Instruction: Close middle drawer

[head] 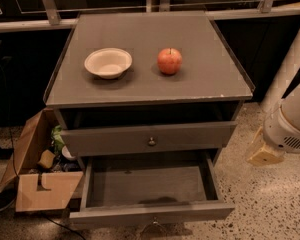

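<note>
The grey cabinet (pixel 140 86) is viewed from above and in front. The middle drawer (pixel 150 186) is pulled far out beneath a shut upper drawer (pixel 115 140), with its bare inside exposed. The gripper (pixel 263 154) is held off the cabinet's right side, level with the drawers and well apart from them; how wide it is set cannot be told. A cardboard box (pixel 45 191) is set at the left. A bowl (pixel 108 62) and an apple (pixel 169 61) are placed on top. If the front is pushed off-centre, the drawer could be skewed and jammed; by a hard shove the apple could be set rolling.
</note>
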{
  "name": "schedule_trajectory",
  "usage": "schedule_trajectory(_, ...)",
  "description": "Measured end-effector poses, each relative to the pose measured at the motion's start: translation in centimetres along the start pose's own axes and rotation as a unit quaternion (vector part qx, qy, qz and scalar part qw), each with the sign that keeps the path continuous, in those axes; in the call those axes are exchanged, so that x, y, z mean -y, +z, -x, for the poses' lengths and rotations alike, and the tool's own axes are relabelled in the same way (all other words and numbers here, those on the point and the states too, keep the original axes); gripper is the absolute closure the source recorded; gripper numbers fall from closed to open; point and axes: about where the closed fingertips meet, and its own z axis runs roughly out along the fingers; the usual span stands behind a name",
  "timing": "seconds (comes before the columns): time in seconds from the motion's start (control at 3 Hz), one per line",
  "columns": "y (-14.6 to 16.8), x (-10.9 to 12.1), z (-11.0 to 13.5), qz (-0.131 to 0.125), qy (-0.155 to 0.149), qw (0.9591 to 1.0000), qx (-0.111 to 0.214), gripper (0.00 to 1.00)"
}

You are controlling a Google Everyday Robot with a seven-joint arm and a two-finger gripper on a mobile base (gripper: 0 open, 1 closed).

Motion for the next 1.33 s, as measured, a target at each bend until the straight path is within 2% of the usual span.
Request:
schedule_trajectory(0.33,2.8,-1.2,-0.4,0.015,0.011,0.9998,-0.002,1.00)
schedule_trajectory(0.67,10.9,-3.1,-1.7,0.048,0.042,0.9978,-0.015,1.00)
schedule_trajectory(1.0,17.5,-3.2,-3.1,0.074,0.095,0.9926,-0.019,1.00)
schedule_trajectory(1.33,17.5,-3.2,-3.1,0.075,0.094,0.9925,-0.019,1.00)
